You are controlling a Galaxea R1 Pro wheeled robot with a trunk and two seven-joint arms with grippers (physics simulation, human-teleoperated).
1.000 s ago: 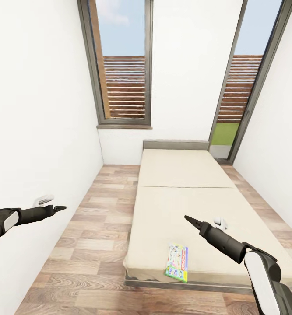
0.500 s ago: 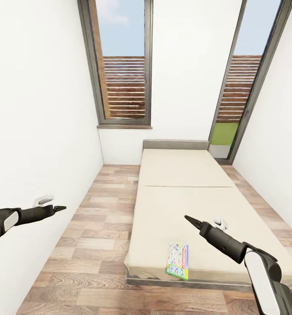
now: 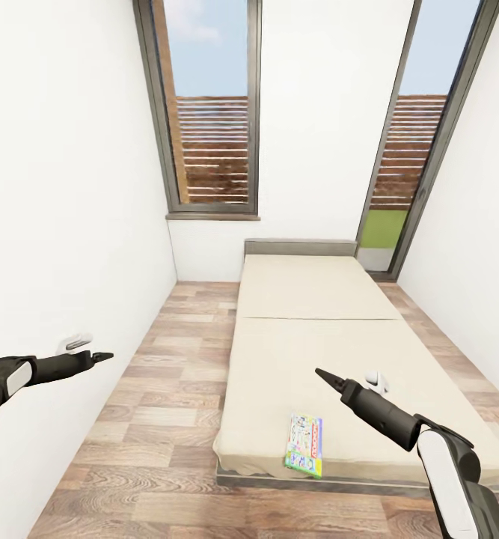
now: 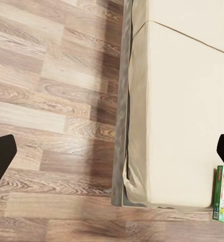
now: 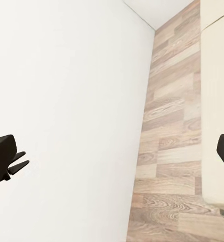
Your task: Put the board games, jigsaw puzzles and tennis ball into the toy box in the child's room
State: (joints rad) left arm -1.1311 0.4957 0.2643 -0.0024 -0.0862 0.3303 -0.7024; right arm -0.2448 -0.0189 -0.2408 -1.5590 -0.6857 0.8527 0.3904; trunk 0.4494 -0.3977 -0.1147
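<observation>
One colourful board game [image 3: 304,446] lies flat on the beige bed [image 3: 316,329], close to its near end; its edge also shows in the left wrist view [image 4: 223,196]. My left gripper [image 3: 103,356] hangs open over the wooden floor beside the left wall, well left of the bed. My right gripper [image 3: 320,373] is open above the bed's near half, a little beyond and to the right of the game. Nothing sits between either pair of fingers. The table, toy box, puzzles and tennis ball are out of view.
White walls [image 3: 69,224] close in on both sides, with tall windows [image 3: 212,112] at the far end. A strip of wooden floor [image 3: 167,374] runs along the bed's left side, and a narrower strip runs along its right.
The whole picture has shifted slightly, with the bed's near end a touch higher in view, so the camera moved. Both arms hold the same pose.
</observation>
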